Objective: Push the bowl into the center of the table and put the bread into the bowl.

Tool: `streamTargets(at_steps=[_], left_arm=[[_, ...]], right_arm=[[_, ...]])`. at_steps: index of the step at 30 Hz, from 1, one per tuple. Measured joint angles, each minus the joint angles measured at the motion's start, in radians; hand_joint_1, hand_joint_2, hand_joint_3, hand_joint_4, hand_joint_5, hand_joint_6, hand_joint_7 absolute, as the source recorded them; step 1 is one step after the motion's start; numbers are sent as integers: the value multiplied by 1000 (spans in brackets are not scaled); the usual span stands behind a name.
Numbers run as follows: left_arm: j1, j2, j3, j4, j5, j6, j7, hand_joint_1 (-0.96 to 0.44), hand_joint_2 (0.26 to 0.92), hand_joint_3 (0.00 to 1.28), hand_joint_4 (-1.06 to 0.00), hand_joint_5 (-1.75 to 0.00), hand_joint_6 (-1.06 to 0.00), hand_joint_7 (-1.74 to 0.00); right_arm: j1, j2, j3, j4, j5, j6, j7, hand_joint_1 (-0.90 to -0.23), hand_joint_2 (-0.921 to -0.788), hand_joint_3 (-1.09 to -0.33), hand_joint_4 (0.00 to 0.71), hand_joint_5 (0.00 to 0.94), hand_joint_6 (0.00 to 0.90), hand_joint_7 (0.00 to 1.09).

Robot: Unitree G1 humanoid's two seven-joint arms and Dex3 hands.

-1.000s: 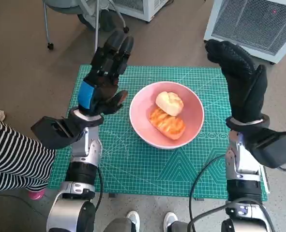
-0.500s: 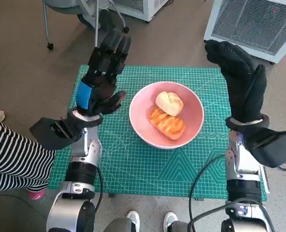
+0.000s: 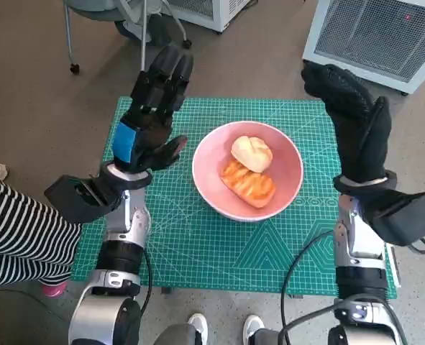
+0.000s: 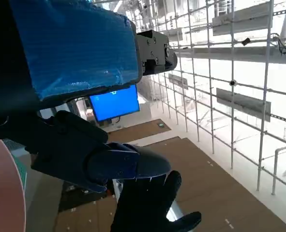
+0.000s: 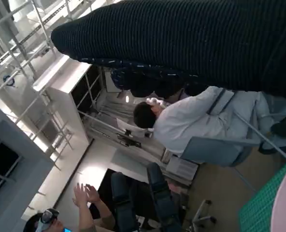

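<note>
On the green tabletop (image 3: 198, 244), the pink bowl (image 3: 211, 188) sits at the centre with both bread pieces (image 3: 249, 171) inside, so the task looks finished. Left hand (image 3: 149, 122) and right hand (image 3: 354, 122) hover raised at either side, fingers spread and empty, barely shifted since a second ago.

- We see a pink bowl (image 3: 270, 201) on a green gridded mat (image 3: 219, 244).
- Our left hand (image 3: 151, 118) is black with blue tape.
- Our right hand (image 3: 352, 122) wears black knit.
- Beside us, black-and-white striped fabric (image 3: 18, 237).
</note>
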Motion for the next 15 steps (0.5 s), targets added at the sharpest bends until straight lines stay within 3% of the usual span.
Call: streamTargets(at_steps=[15], left_arm=[[0, 2, -22, -18, 22, 2, 25, -696, 921, 315, -59, -8, 1, -322]], right_arm=[[-4, 0, -5, 2, 7, 10, 13, -715, -921, -679, 175, 0, 89, 390]])
